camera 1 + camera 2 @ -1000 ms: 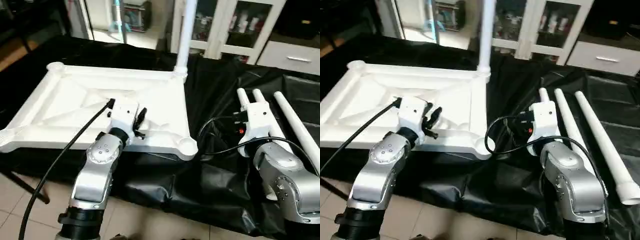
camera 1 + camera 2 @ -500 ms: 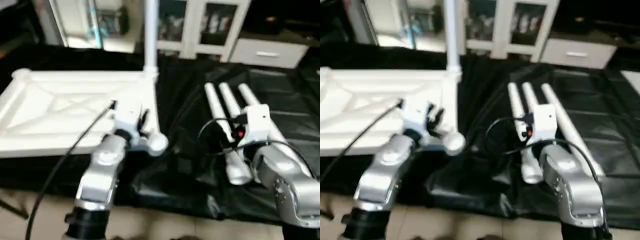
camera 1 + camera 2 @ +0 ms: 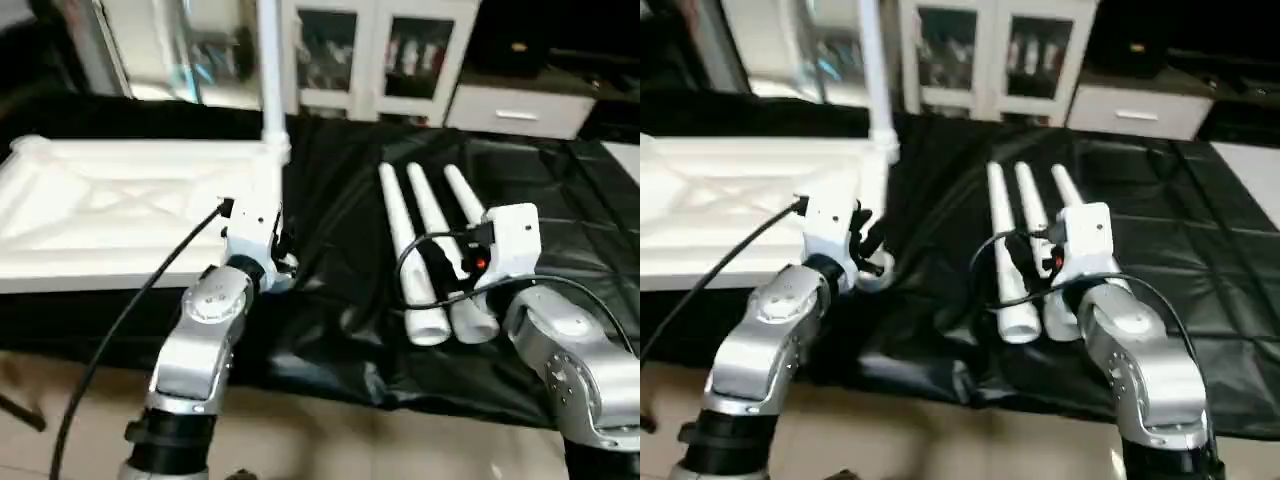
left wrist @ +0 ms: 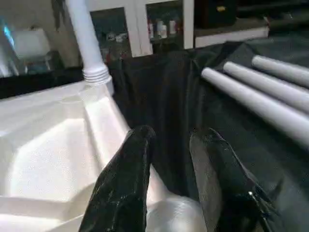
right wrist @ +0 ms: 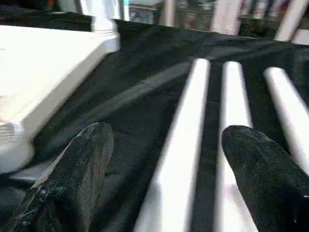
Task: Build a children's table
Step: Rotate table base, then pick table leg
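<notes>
Legs (image 3: 432, 250) lie loose, with gaps between them, beside upturned top (image 3: 120, 210).

tabletop (image 3: 120, 200) left, three legs (image 3: 430, 240) right, cabinet (image 3: 370, 60) behind

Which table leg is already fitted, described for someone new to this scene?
Find the upturned white table top on the black cover. At its far corner socket nearest the three loose legs, one leg stands upright. The others lie flat.
</notes>
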`<state>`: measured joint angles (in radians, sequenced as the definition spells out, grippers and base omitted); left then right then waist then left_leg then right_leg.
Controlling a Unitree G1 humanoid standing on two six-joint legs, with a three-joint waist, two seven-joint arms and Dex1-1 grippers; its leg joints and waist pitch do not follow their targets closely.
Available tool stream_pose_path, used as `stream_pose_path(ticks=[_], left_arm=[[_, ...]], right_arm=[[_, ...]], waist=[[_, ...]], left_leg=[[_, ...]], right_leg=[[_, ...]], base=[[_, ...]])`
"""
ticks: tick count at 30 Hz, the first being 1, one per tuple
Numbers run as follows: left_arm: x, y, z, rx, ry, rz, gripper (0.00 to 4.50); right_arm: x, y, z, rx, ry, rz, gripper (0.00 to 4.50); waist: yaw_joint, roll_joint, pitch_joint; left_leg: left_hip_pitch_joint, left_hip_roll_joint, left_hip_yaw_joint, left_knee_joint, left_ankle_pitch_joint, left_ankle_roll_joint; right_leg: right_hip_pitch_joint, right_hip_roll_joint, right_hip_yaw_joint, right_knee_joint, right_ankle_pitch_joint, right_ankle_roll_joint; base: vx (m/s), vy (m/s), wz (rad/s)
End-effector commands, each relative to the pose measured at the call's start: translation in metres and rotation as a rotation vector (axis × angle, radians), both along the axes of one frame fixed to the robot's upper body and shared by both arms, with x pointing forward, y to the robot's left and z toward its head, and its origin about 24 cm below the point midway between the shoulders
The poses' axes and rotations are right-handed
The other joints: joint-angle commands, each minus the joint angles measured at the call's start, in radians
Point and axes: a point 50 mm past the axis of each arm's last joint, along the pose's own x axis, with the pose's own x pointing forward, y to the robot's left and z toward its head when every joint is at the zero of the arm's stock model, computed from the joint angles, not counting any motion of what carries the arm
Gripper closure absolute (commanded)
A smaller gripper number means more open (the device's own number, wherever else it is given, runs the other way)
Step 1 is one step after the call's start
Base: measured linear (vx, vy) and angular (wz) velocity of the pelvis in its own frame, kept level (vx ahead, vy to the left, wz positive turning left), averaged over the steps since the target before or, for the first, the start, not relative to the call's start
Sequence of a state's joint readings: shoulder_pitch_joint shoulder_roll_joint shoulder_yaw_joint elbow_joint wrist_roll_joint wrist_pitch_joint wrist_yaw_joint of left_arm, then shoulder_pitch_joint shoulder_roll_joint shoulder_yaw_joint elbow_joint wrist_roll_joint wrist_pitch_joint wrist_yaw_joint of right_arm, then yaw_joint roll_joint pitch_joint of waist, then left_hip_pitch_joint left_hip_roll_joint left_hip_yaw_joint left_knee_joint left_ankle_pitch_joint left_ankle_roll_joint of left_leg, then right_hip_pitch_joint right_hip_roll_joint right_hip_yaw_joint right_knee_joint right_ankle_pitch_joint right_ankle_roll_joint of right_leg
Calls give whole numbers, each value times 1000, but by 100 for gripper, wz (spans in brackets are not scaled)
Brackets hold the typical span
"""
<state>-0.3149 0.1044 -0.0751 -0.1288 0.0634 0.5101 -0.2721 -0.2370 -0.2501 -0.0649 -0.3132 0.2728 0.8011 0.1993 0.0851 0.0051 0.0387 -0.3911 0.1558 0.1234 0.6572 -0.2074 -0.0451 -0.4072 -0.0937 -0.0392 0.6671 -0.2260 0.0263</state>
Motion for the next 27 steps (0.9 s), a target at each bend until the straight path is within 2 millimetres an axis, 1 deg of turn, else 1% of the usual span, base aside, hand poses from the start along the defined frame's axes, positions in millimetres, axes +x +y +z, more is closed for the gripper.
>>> stream_pose_path(ticks=[1,2,3,4,5,6,7,8,9,10,11,12,13,14,17,18,19,20,22,24,25,26,27], left_arm=[[-6,-4,5,-10,-17,-136,295],[-9,-5,7,-3,-26,-184,295],[-11,-7,8,7,-35,-233,295],[-13,-7,9,25,-43,-274,295],[-15,-7,8,40,-38,-309,295],[-18,-7,8,45,-28,-366,295],[-20,-7,8,47,-20,-406,295],[-22,-7,9,47,-15,-440,295],[-26,-7,8,45,-1,-493,295],[-28,-7,8,45,9,-527,295],[-32,-7,8,34,24,-573,295],[-34,-6,8,26,33,-598,295],[-36,-6,7,13,50,-630,295],[-39,-7,7,8,64,-661,295],[-46,-6,4,13,110,-741,295],[-47,-6,4,1,119,-751,295],[-47,-6,4,-2,121,-752,295],[-48,-5,4,-8,130,-764,295],[-50,-5,4,-4,144,-782,295],[-52,-5,3,9,161,-807,295],[-53,-6,3,3,165,-816,295],[-53,-6,4,1,166,-820,295],[-54,-7,4,0,167,-823,295]], right_arm=[[8,5,4,-2,-9,28,61],[10,5,3,-8,-4,27,61],[13,6,3,-15,2,26,61],[16,5,2,-33,20,17,61],[20,4,0,-48,42,4,61],[26,3,-2,-81,78,-18,61],[30,2,-3,-105,101,-33,61],[34,1,-4,-120,127,-49,61],[40,0,-4,-135,155,-74,61],[44,0,-5,-142,172,-88,61],[50,0,-5,-143,182,-107,61],[53,0,-5,-143,184,-116,61],[56,0,-6,-150,200,-125,61],[59,-1,-8,-156,222,-131,61],[63,-5,-18,-194,313,-143,61],[64,-5,-21,-195,329,-143,61],[64,-6,-22,-195,332,-143,61],[65,-5,-26,-179,362,-128,61],[65,-3,-32,-162,403,-109,61],[64,-1,-42,-149,455,-83,61],[64,0,-43,-143,455,-77,61],[64,1,-44,-135,459,-72,61],[63,1,-45,-128,462,-68,61]], waist=[[-24,-18,-36],[-29,15,-45],[-39,20,-44],[-43,16,-38],[-45,11,-37],[-46,7,-35],[-49,4,-33],[-53,-3,-33],[-52,-7,-33],[-55,-12,-34],[-58,-12,-35],[-62,-15,-37],[-60,-14,-39],[-60,-19,-39],[-60,-20,-39],[-58,-23,-39],[-57,-25,-41],[-52,-25,-42],[-52,-27,-46],[-52,-25,-47],[-52,-22,-47],[-52,-22,-48],[-49,-21,-52]], left_leg=[[37,53,-9,-115,-264,59],[51,65,-23,-136,-344,-6],[47,70,-33,-152,-430,-96],[47,66,-30,-164,-497,-144],[50,62,-25,-163,-516,-154],[55,55,-15,-162,-557,-162],[54,53,-16,-162,-571,-164],[47,48,-13,-162,-578,-161],[49,43,-7,-157,-575,-149],[45,40,-6,-154,-555,-134],[40,40,-6,-153,-540,-130],[28,41,-6,-154,-501,-121],[27,42,-5,-153,-478,-119],[27,42,2,-148,-441,-108],[28,43,9,-145,-421,-101],[25,42,12,-143,-397,-97],[25,42,16,-139,-379,-92],[25,43,21,-136,-346,-83],[18,47,27,-133,-297,-69],[14,49,30,-133,-262,-65],[14,50,33,-132,-241,-68],[16,50,36,-130,-229,-70],[18,50,39,-128,-197,-67]], right_leg=[[13,-17,16,-124,-381,-152],[16,2,10,-101,-236,-166],[25,4,7,-98,-128,-147],[27,-2,5,-104,-96,-124],[26,-9,7,-110,-106,-117],[22,-18,11,-125,-175,-103],[23,-23,13,-128,-213,-98],[27,-30,15,-134,-272,-85],[21,-35,19,-141,-312,-74],[22,-43,19,-145,-343,-72],[25,-46,19,-143,-345,-74],[32,-50,20,-140,-336,-78],[33,-53,21,-139,-326,-80],[28,-53,23,-138,-320,-93],[24,-49,25,-137,-326,-107],[25,-50,28,-136,-315,-112],[24,-50,30,-135,-302,-115],[23,-50,33,-133,-282,-121],[29,-47,30,-126,-267,-138],[31,-46,29,-120,-232,-149],[31,-43,29,-116,-204,-157],[32,-42,29,-115,-187,-161],[34,-40,29,-111,-138,-171]], base=[[-59,131,10],[-59,131,10],[-63,131,6],[-44,131,3],[-44,131,3],[-32,103,5],[-31,68,-1],[-31,68,-1],[0,0,0],[0,0,0],[0,0,0],[0,0,0],[0,0,0],[0,0,0],[0,0,0],[0,0,0],[0,0,0],[0,0,0],[0,0,0],[0,0,0],[54,-36,-5],[54,-36,-5],[60,-32,-3]])
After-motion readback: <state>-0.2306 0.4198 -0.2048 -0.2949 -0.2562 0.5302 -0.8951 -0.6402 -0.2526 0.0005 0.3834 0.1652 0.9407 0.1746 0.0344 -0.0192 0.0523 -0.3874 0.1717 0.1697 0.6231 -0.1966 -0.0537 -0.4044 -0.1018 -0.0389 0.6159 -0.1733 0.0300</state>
